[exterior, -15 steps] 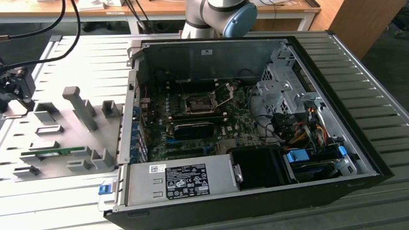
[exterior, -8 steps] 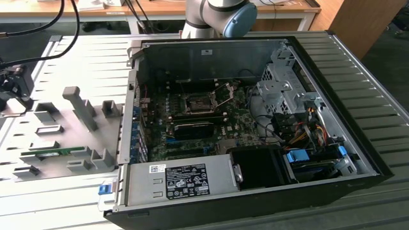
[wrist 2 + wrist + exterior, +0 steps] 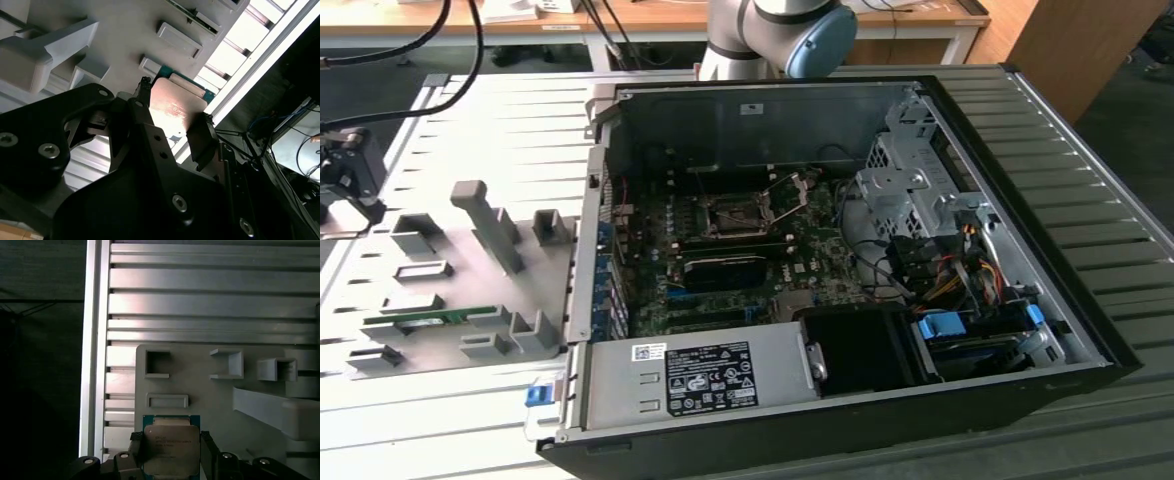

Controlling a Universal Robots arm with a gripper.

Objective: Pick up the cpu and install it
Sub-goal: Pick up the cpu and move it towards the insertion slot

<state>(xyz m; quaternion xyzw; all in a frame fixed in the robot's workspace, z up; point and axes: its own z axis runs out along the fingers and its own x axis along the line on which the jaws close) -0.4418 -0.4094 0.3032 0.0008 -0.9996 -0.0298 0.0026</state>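
Note:
The cpu (image 3: 170,449), a flat square chip with a shiny metal top and a thin green rim, sits between my gripper's (image 3: 171,455) two black fingers (image 3: 136,449) in both wrist views. The fingers press on its two opposite edges, so the gripper is shut on it. Seen in the second wrist view, the cpu (image 3: 176,104) is held well above the grey fixture plate (image 3: 125,45). The exterior view places my gripper (image 3: 347,185) at its far left, over that plate's (image 3: 454,290) outer edge. The motherboard socket (image 3: 727,215) lies inside the open computer case, its metal frame raised.
The grey plate carries several raised holders and blocks (image 3: 487,225) and a green memory stick (image 3: 427,318). The black computer case (image 3: 854,260) stands to the exterior view's right of it, with drive cage, cables and power supply (image 3: 700,375) inside. A ribbed metal table (image 3: 210,300) lies underneath.

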